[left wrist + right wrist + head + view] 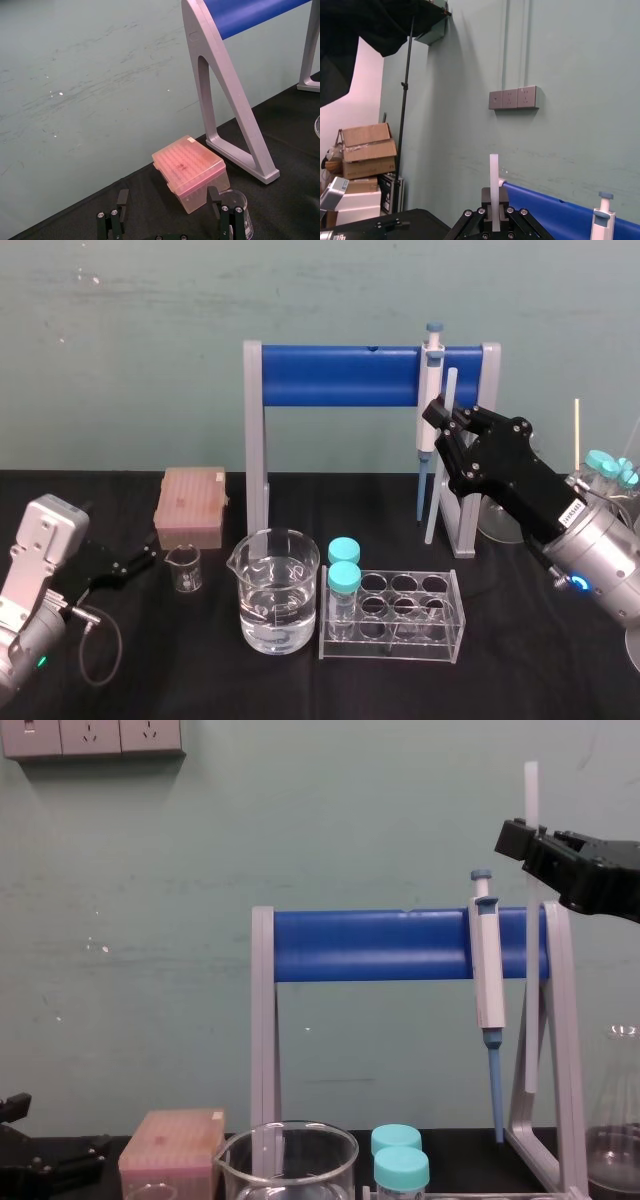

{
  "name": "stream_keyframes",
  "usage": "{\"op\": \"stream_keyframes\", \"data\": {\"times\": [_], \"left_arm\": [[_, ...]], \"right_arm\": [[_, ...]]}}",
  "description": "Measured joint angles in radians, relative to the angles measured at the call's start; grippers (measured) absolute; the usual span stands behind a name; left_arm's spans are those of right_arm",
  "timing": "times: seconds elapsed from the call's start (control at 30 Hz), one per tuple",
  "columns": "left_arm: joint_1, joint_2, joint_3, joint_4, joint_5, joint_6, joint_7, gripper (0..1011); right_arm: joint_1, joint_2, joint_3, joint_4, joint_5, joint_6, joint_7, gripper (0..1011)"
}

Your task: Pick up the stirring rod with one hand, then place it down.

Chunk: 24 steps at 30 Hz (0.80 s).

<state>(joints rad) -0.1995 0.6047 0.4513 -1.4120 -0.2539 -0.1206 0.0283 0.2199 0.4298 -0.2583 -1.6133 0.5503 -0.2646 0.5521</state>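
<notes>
The stirring rod [436, 502] is a thin, translucent white stick. It hangs nearly upright above the table, just right of the hanging pipette [430, 400]. My right gripper [441, 426] is shut on its upper part, and its black fingers reach in from the right. In the chest view the rod [530, 790] sticks up above the right gripper [530, 845] and runs down in front of the stand's right leg. In the right wrist view the rod [494, 175] rises from between the closed fingers [470, 220]. My left gripper [128, 562] rests low at the table's left, open [170, 222] and holding nothing.
A blue-barred grey stand [340, 375] spans the back. In front of it stand a large beaker [278, 590] of water and a clear tube rack [452, 612] holding two teal-capped tubes. A pink tip box [190, 505] and a small beaker [184, 568] sit left. Flasks [610, 475] stand at far right.
</notes>
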Motion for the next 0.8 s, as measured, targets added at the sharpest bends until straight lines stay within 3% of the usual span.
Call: {"op": "stream_keyframes", "data": {"times": [0.8], "left_arm": [[0.0, 0.0, 0.0, 0.0, 0.0, 0.0, 0.0, 1000]], "right_arm": [[0.014, -0.008, -0.01, 0.015, -0.003, 0.005, 0.001, 72]]}}
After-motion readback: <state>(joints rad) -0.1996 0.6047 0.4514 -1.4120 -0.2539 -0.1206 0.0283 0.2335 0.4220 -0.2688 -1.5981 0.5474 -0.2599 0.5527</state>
